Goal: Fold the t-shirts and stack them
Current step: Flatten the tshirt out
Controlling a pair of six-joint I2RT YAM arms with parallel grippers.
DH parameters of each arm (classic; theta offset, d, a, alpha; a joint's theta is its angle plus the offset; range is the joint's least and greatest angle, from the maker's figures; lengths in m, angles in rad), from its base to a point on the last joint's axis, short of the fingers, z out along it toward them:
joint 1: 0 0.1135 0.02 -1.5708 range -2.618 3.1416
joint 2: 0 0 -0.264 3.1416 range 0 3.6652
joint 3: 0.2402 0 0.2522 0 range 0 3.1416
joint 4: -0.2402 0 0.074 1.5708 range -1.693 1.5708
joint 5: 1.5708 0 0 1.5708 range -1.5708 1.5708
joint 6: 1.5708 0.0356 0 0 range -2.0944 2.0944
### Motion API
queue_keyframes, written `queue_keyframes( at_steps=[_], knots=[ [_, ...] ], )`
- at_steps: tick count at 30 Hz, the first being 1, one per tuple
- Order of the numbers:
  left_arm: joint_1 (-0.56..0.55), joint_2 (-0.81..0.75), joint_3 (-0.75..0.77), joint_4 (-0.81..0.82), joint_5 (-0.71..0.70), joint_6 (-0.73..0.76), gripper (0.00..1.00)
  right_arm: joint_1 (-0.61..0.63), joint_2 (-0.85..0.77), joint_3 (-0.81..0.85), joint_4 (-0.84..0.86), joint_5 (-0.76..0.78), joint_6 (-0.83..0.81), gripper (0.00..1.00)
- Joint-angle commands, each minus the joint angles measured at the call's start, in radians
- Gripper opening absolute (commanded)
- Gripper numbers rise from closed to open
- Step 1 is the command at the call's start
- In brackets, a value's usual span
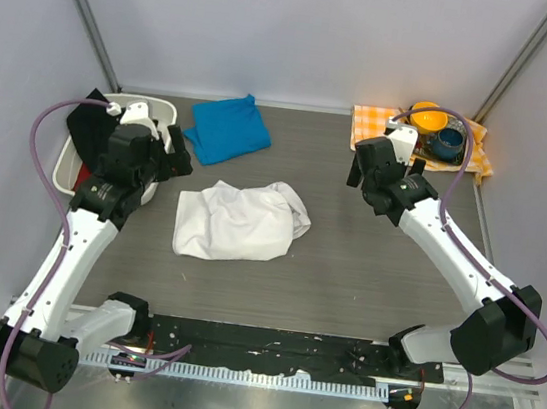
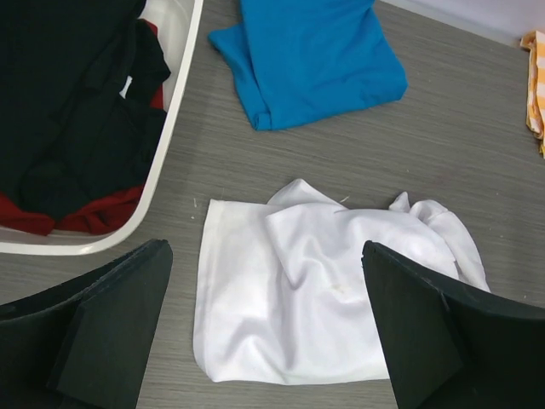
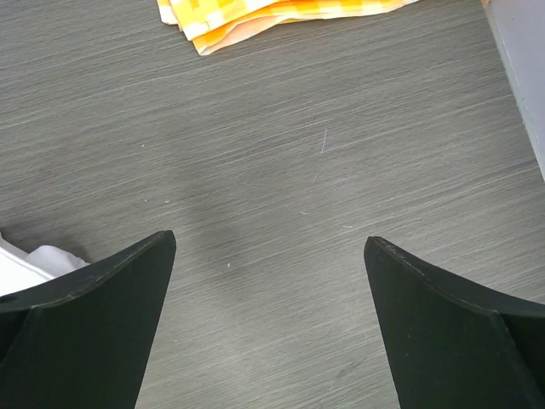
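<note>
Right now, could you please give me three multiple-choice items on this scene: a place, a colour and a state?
1. Where on the table does the blue t-shirt lie? A at the near edge; B behind the white t-shirt; C under it.
2. What colour is the topmost clothing in the bin? A green; B yellow; C black.
3. The white t-shirt is: A rumpled, unfolded; B stacked on the blue one; C held in jaws.
Answers: B, it lies farther back; C, the left wrist view shows it black; A, creased and loose.
</note>
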Motion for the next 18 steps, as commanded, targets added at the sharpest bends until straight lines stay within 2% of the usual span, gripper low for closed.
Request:
queue_keyframes(
  at_steps=[1, 9, 15, 18],
  knots=[
    [0.005, -0.043, -0.033, 0.07, -0.004, 0.008, 1.0, 0.002, -0.008, 0.04, 0.017, 0.02, 0.043, 0.99],
    [0.005, 0.008, -0.021, 0.062, 0.038, 0.01, 1.0, 0.002, -0.063, -0.043, 0.062, 0.08, 0.003, 0.99],
    [0.005, 0.055, -0.035, 0.07, 0.121, -0.028, 1.0, -0.001, -0.052, -0.061, 0.05, 0.06, -0.038, 0.99],
    [0.002, 0.113, -0.014, 0.006, 0.128, -0.035, 0.95, 0.001, -0.06, -0.064, 0.048, 0.041, -0.032, 0.99]
  ],
)
